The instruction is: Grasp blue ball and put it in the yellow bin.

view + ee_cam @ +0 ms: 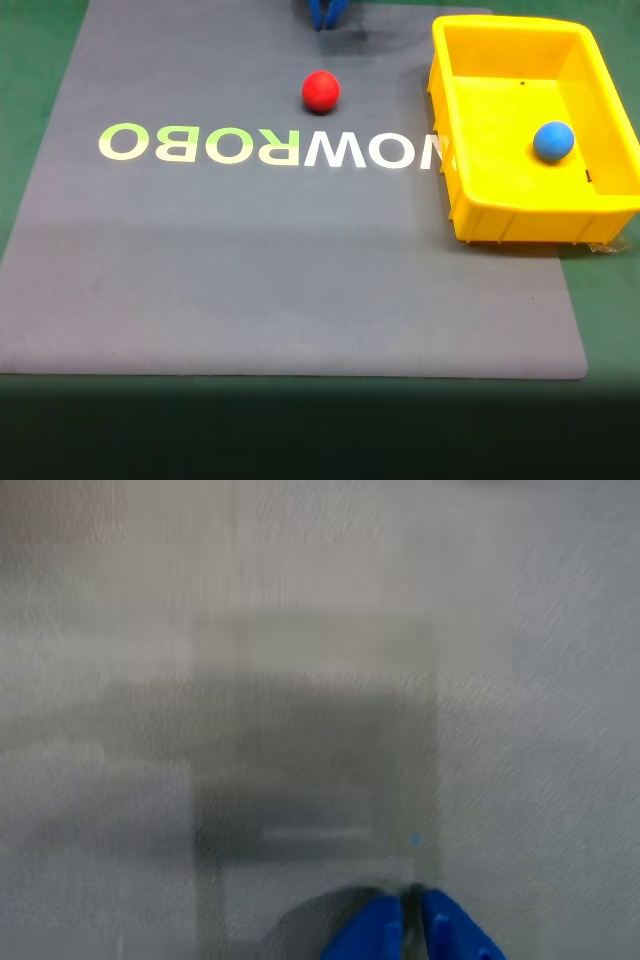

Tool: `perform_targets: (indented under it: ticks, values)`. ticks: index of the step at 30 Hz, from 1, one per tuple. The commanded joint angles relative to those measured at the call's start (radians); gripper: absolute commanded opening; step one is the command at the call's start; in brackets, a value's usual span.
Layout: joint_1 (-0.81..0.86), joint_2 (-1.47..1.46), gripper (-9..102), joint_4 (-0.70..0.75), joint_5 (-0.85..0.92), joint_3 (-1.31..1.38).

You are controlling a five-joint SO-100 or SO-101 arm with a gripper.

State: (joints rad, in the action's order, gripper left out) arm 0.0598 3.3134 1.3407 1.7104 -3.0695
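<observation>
The blue ball [553,140] rests inside the yellow bin [500,215], near its right wall. The red ball [321,90] lies on the grey mat [280,290]. The end effector [411,905] is empty, fingers together.

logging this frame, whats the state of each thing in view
blue ball: resting inside the bin, not held
yellow bin: upright on the mat's corner, holding one ball
red ball: loose on the mat
tool: fingers together, holding nothing, over bare mat
</observation>
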Motion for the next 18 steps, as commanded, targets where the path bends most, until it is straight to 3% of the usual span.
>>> perform_targets:
  ticks: [1, 18]
  values:
    - [-0.006, 0.014, 0, 0.011, 0.002, -0.031]
    - [-0.011, 0.014, 1, 0.014, -0.074, -0.031]
